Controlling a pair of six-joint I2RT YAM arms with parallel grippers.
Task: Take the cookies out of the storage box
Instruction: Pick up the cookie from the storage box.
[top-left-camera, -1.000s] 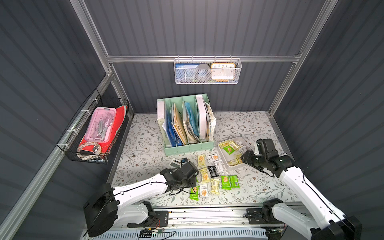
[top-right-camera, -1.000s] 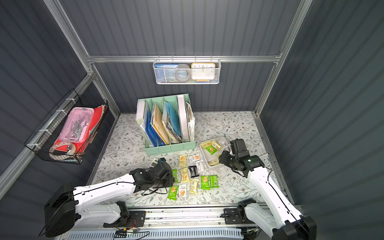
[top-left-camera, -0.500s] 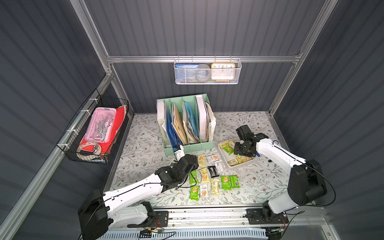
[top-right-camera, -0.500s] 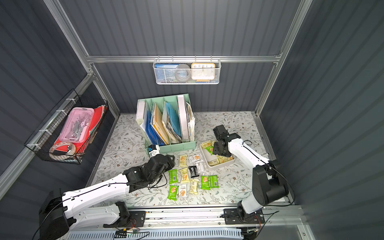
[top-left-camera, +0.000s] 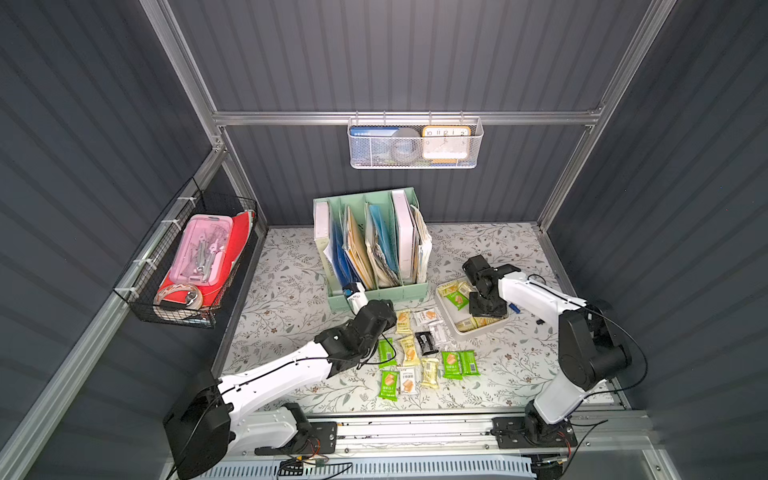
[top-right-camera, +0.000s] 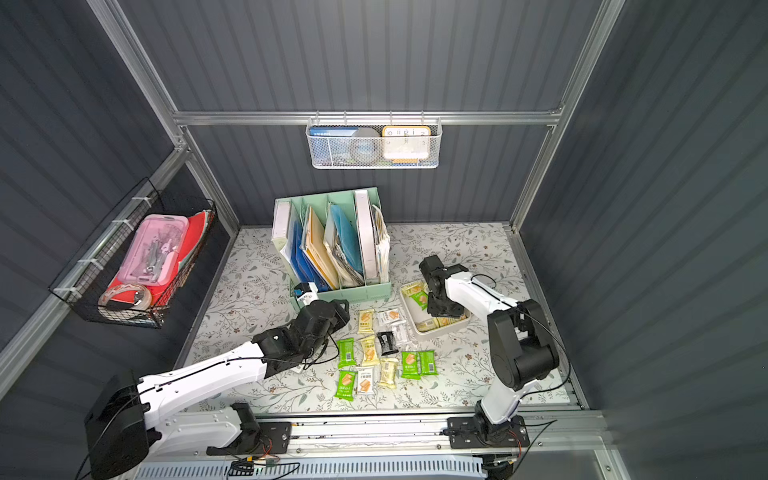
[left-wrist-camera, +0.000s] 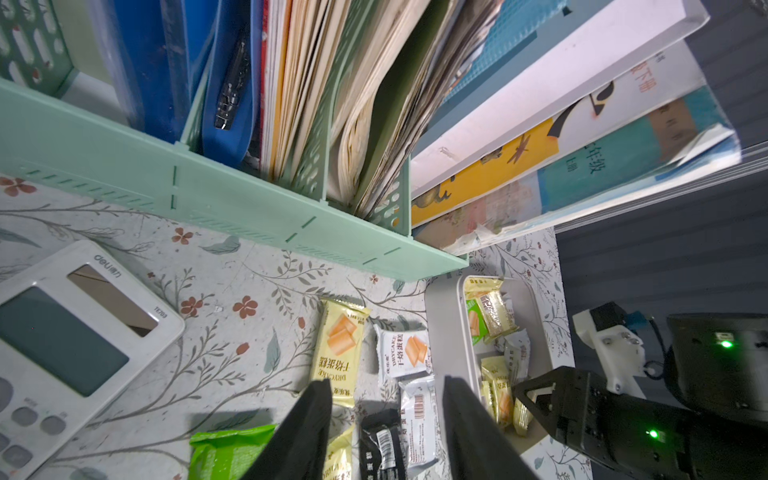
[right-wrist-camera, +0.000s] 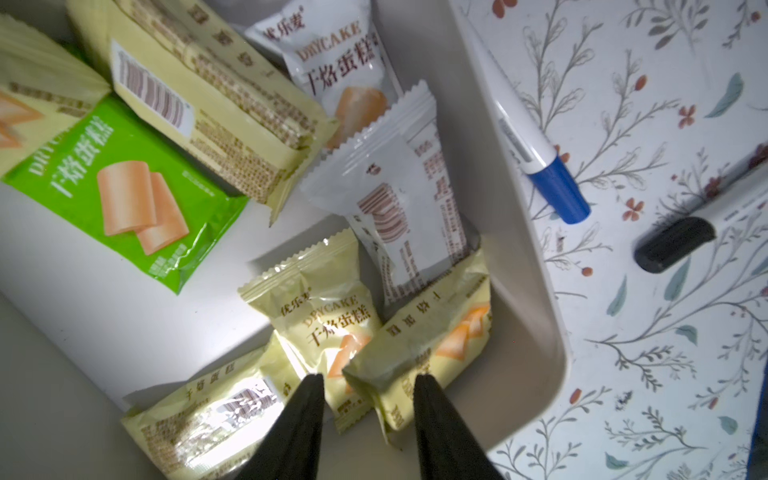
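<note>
White arm links (top-left-camera: 270, 374), black joints (top-left-camera: 590, 353), green status lights (left-wrist-camera: 653, 434), black-fingered left gripper (left-wrist-camera: 386, 381)

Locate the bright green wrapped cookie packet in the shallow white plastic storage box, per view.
Top view: bright green packet in the storage box, left half.
Top view: same place.
Left wrist: it peeks from under a pale yellow packet.
Right wrist: it lies label up.
Shared landmark: the box's white wall.

Left arm (top-left-camera: 282, 374) lies stretched low from the front edge of the table (top-left-camera: 291, 299) toward its middle, left gripper (left-wrist-camera: 386, 386) empty, jaws parted. Right arm (top-left-camera: 536, 293) doubles back from a raised elbow, right gripper (right-wrist-camera: 369, 380) pointing down, jaws parted.
</note>
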